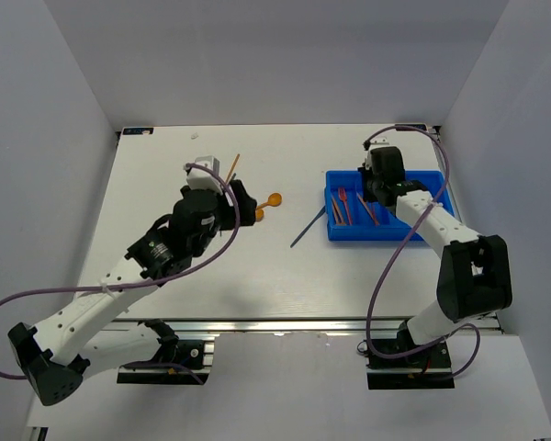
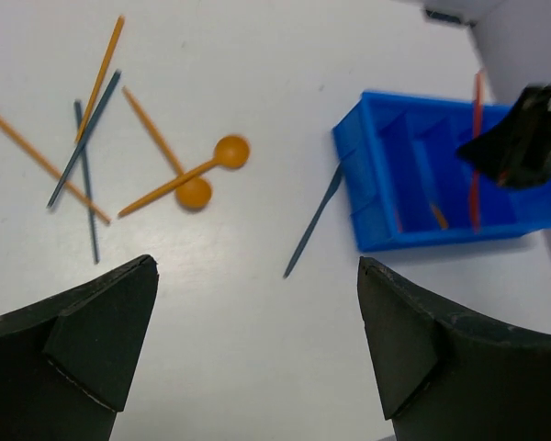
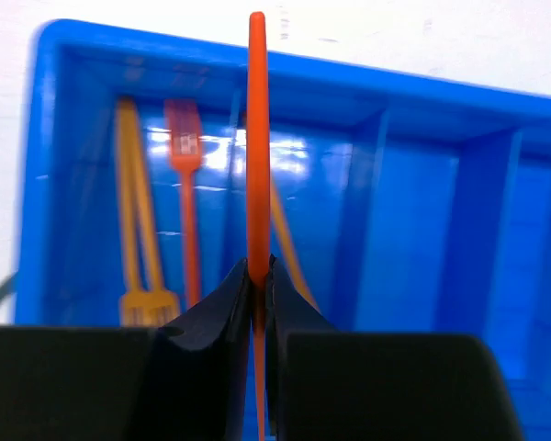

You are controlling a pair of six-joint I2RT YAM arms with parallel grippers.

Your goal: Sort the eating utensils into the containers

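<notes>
- The blue tray (image 1: 349, 235) sits at 3 o'clock on the table (image 1: 211, 276). A few pieces lie in it already: two orange forks (image 3: 133, 211) and a red fork (image 3: 185, 184) in one end compartment, and an orange piece (image 3: 289, 243) in the next.
- No utensils show in the other two compartments, as far as the wrist view reaches.
- The right gripper (image 3: 258, 276) is clenched on a red stick (image 3: 257, 110). It holds the stick above the tray, over the divider between the two occupied compartments, so this piece is not yet placed.
- The left gripper (image 2: 257, 266) is spread wide and grasps nothing. It hovers over the table at about 9 o'clock from centre.
- Loose pieces left:
  - two orange spoons (image 2: 216, 161), crossed near the centre
  - a blue-grey piece (image 2: 312, 225) at the tray's 9 o'clock side; I cannot tell whether it touches the tray
  - a tangle of orange and blue-grey sticks (image 2: 87, 138) at 9 o'clock from the spoons
- By my judgement, well under half is sorted; about eight pieces remain on the table.
</notes>
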